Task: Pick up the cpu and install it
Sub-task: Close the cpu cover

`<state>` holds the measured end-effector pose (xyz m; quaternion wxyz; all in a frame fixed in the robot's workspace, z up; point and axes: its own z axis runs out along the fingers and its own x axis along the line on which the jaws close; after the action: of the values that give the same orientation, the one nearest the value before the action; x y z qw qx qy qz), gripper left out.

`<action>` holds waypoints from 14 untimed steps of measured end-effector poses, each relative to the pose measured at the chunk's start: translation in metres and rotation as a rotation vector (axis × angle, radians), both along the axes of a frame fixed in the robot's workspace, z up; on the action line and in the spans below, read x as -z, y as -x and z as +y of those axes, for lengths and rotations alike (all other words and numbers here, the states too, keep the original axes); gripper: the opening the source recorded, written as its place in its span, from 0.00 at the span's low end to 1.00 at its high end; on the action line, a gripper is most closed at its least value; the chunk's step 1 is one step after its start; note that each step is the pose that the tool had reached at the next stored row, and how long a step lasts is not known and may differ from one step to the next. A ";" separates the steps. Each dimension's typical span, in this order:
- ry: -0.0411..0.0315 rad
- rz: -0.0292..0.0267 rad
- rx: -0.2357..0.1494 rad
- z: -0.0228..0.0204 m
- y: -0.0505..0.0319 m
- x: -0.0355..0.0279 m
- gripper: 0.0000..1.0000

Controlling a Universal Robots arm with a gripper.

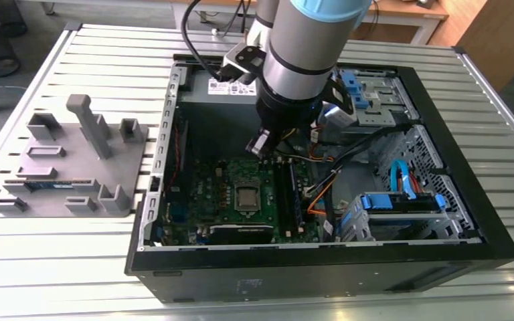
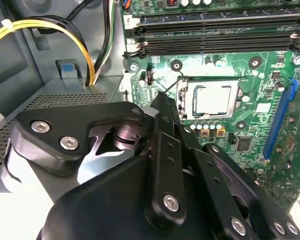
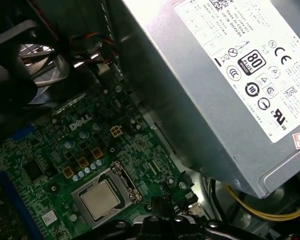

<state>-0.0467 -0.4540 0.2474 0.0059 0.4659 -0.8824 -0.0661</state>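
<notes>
Gripper (image 2: pixel 165 107), black metal linkage with bolted joints, hangs inside the open black computer case (image 1: pixel 471 200); its fingers come together to a narrow tip with nothing between them, so pressed together and empty as far as the second wrist view shows. Just past that tip sits the cpu (image 2: pixel 213 98), small flat square chip with a shiny silver-grey top, lying flat in the metal-framed socket (image 2: pixel 182 97) on the green motherboard (image 2: pixel 260 75). Chip and gripper are apart, not touching. The first wrist view shows the same chip (image 3: pixel 99 198) squarely within the socket frame. My read: the chip is already placed and the step in hand is the seating or securing end of the install; whether the retention frame is latched I cannot tell. Any further contact would call for a gentle, square approach, since the socket is delicate. Beyond lie black memory slots (image 2: pixel 215 30), then the grey metal power supply box (image 3: pixel 225 80) with yellow cables (image 2: pixel 45 27). Farthest, on the slatted bench (image 1: pixel 51 267), a grey moulded parts holder (image 1: pixel 69 160).
</notes>
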 end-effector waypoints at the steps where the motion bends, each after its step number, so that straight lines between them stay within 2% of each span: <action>1: -0.0001 0.0000 -0.001 -0.0009 0.0000 0.0000 0.11; 10: -0.0001 -0.0001 -0.013 -0.0104 0.0003 0.0001 0.11; 14: -0.0001 -0.0001 -0.019 -0.0114 0.0004 0.0000 0.11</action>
<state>-0.0471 -0.4654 0.2474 0.0065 0.4741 -0.8780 -0.0661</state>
